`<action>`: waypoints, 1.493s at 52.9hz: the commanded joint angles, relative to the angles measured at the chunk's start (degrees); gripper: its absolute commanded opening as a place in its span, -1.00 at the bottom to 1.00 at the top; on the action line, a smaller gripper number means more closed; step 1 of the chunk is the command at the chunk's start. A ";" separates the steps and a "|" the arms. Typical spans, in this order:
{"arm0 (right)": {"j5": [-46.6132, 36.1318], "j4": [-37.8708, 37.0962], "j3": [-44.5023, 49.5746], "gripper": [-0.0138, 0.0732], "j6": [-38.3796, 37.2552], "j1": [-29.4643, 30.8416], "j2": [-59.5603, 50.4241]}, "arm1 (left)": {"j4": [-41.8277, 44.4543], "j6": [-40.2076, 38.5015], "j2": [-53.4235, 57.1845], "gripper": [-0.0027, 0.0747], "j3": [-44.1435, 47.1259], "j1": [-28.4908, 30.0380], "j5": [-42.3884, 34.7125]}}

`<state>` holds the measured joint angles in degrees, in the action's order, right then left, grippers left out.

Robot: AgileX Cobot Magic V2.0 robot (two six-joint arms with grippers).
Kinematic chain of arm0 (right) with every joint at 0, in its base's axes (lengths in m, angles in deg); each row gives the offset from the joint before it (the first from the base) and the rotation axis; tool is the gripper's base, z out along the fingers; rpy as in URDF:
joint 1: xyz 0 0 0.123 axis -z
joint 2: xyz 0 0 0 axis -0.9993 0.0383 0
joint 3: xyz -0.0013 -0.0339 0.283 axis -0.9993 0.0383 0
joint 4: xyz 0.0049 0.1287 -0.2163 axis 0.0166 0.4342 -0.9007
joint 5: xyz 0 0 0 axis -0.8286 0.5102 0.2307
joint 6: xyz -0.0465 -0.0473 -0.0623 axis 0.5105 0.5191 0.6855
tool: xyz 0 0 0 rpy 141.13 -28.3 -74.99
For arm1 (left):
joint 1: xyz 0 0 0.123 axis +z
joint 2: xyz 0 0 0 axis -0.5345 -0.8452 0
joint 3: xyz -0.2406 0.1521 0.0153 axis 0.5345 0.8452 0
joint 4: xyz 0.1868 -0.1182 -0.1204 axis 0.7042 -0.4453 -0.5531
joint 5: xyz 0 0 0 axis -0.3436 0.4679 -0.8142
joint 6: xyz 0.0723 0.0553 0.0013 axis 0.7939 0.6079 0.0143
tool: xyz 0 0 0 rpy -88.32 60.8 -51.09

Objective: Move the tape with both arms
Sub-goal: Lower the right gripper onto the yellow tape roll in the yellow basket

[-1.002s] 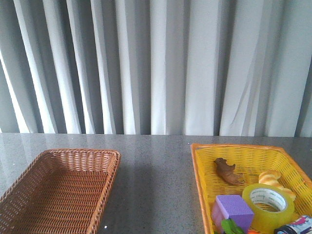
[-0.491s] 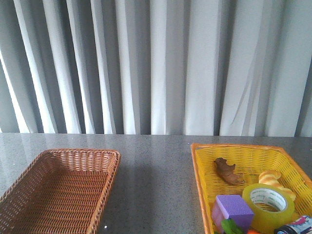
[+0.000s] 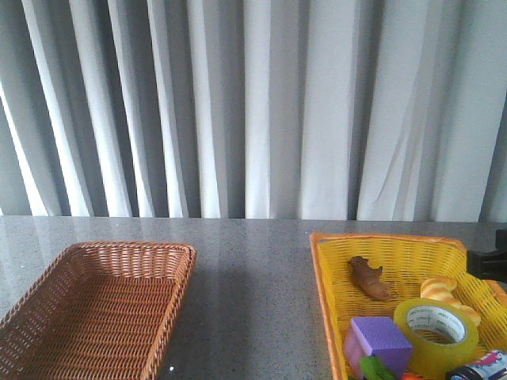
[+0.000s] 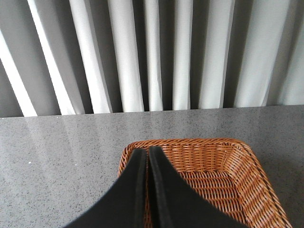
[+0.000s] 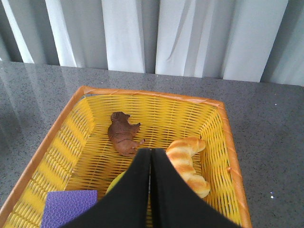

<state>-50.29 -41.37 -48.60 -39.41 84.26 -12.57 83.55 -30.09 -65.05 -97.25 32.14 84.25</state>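
The tape (image 3: 436, 332), a wide translucent yellow roll with a white printed core, lies in the yellow basket (image 3: 325, 277) at the front right. In the right wrist view only a sliver of the tape (image 5: 118, 181) shows beside the fingers. My right gripper (image 5: 150, 151) is shut and empty, above the basket, short of the tape and to its right. A dark part of the right arm (image 3: 489, 260) shows at the front view's right edge. My left gripper (image 4: 147, 150) is shut and empty, over the near corner of the brown wicker basket (image 4: 209, 161).
The yellow basket also holds a brown animal toy (image 3: 370, 278), a croissant toy (image 3: 445, 293), a purple block (image 3: 379, 342) and a dark object (image 3: 483, 369). The empty brown wicker basket (image 3: 95, 309) stands at the front left. Grey curtains hang behind the table.
A dark part of the right arm has come into the front view at the right edge. The things in the baskets have not moved.
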 commanded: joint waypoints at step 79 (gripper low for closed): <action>35.22 3.20 -34.34 0.66 3.62 7.57 36.92 | -6.52 -0.59 -14.12 0.54 -15.46 -0.49 17.86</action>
<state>-15.84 -38.25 -77.73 -36.55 91.57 24.41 77.77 -30.33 -79.75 -110.58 32.14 105.18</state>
